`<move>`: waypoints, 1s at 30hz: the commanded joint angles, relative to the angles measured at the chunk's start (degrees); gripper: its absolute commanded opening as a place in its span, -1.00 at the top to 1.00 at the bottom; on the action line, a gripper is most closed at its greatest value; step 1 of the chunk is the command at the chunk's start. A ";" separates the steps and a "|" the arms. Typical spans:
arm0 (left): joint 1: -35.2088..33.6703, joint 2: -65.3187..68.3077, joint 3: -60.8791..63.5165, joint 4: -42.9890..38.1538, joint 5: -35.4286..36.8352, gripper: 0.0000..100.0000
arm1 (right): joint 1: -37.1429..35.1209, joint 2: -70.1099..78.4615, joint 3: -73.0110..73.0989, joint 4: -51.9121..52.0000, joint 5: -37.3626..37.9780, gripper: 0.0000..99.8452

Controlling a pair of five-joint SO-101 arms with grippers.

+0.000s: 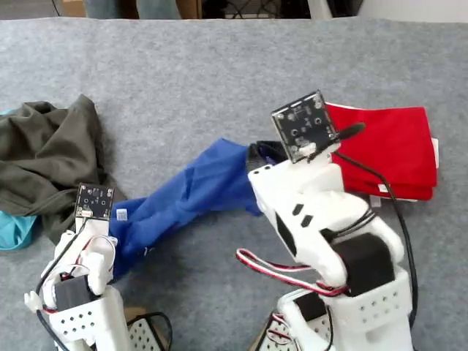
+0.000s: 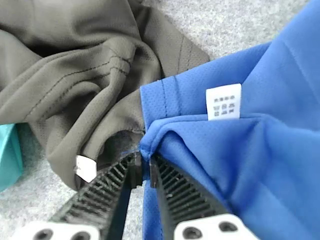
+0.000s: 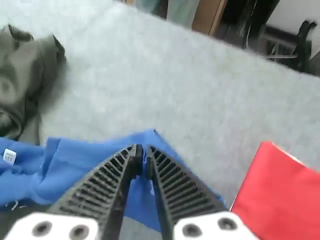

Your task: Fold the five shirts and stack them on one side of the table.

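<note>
A blue shirt [image 1: 190,194] hangs stretched in a loose band between my two arms, just above the grey table. My left gripper [image 2: 142,164] is shut on a fold at its near left end, close to a white tag [image 2: 223,102]. My right gripper [image 3: 141,156] is shut on the shirt's far right edge [image 3: 150,137]. A crumpled olive shirt [image 1: 51,157] lies at the left, touching the blue cloth beside the left fingers [image 2: 107,187]. A teal shirt [image 1: 14,230] peeks out from under it. A folded red shirt [image 1: 387,150] lies at the right.
Grey felt covers the table [image 1: 219,73], and its far half is open room. A white layer [image 1: 380,190] shows under the red shirt's near edge. Cables trail from the right arm's base [image 1: 344,292]. Furniture stands beyond the far edge.
</note>
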 commanded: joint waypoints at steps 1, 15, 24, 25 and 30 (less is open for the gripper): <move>0.66 -0.44 0.75 -0.70 0.62 0.94 | -0.35 2.15 -3.74 4.13 -0.53 0.97; 0.66 -0.44 0.75 -0.70 0.62 0.94 | -0.35 2.24 -1.10 9.14 -0.53 0.97; 0.66 -0.44 0.75 -0.70 0.62 0.94 | -0.35 2.24 -1.19 8.97 -0.53 0.97; 0.66 -0.44 0.75 -0.70 0.62 0.94 | -0.35 2.24 -1.19 9.14 -0.53 0.97; 0.66 -0.44 0.75 -0.70 0.62 0.94 | -0.35 2.24 -1.19 8.88 -0.53 0.97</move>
